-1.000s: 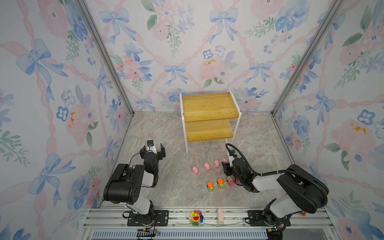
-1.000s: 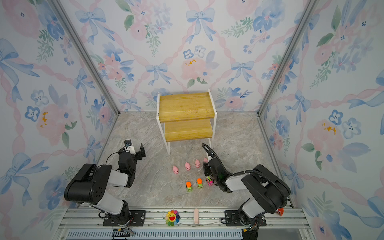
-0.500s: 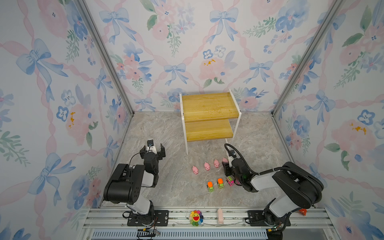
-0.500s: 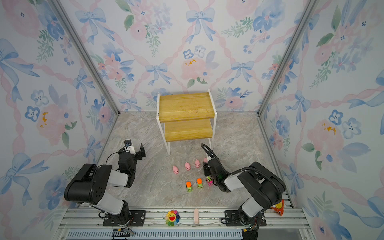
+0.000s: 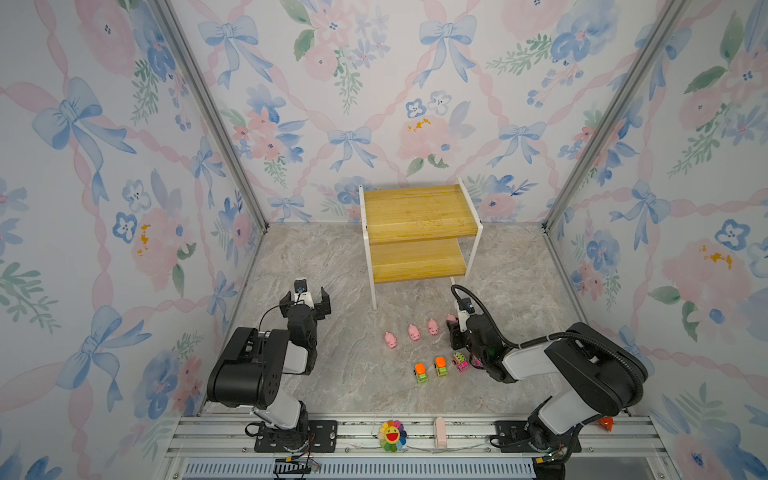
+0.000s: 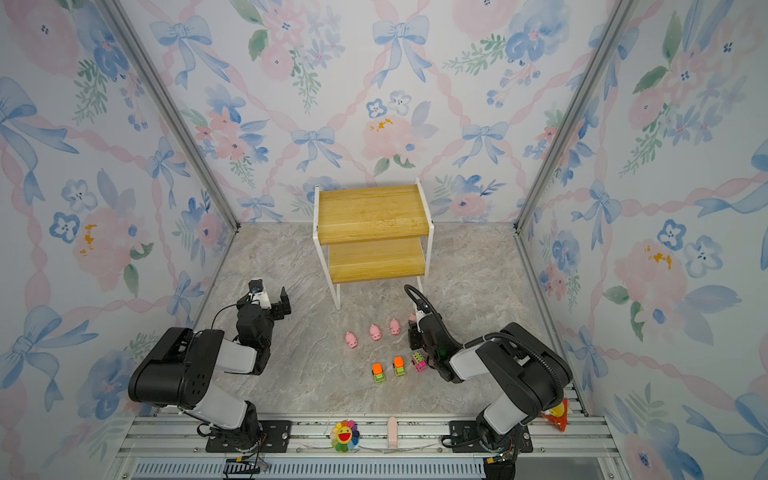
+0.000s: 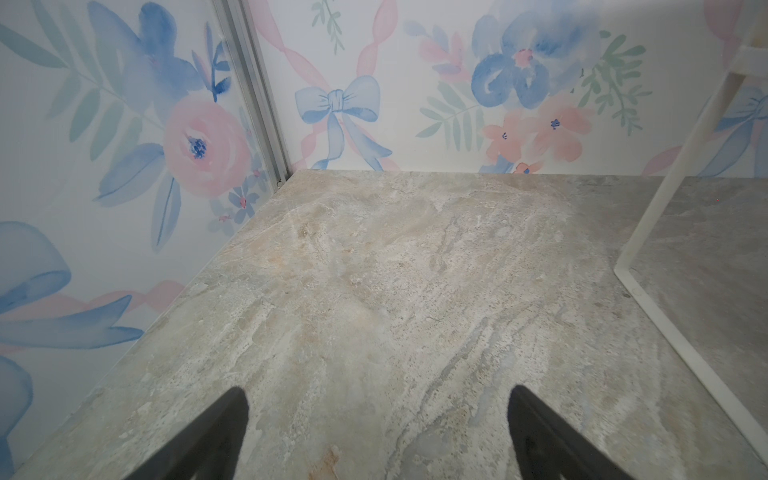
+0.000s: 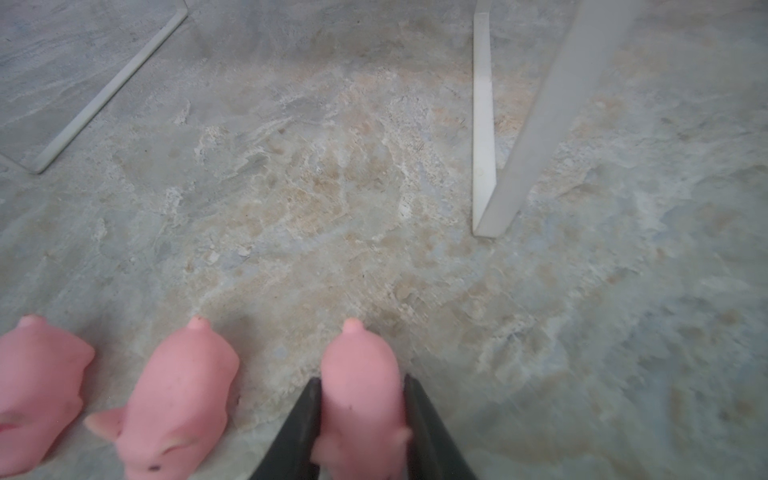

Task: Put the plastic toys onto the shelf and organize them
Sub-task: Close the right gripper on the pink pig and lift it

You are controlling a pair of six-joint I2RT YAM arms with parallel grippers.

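Three pink pigs (image 5: 413, 332) stand in a row on the marble floor. A fourth pig (image 8: 361, 399) at the row's right end sits between my right gripper's (image 8: 361, 378) fingers, which are shut on its sides. In both top views that gripper (image 5: 455, 328) covers most of this pig. Two orange-topped trucks (image 5: 420, 372) and a pink truck (image 5: 459, 361) line up nearer the front; another pink one is partly hidden under the right arm. The two-tier wooden shelf (image 5: 419, 224) stands bare at the back. My left gripper (image 5: 306, 297) is open over bare floor (image 7: 378, 390), left of the shelf.
The shelf's white leg (image 8: 484, 124) stands just beyond the held pig. Its frame (image 7: 665, 208) shows in the left wrist view. A rainbow flower plush (image 5: 392, 435) and a small pink piece (image 5: 439, 432) sit on the front rail. Floral walls enclose three sides.
My right gripper's jaws have closed in on the rightmost pig. The right arm has shifted only slightly. The left arm has not moved.
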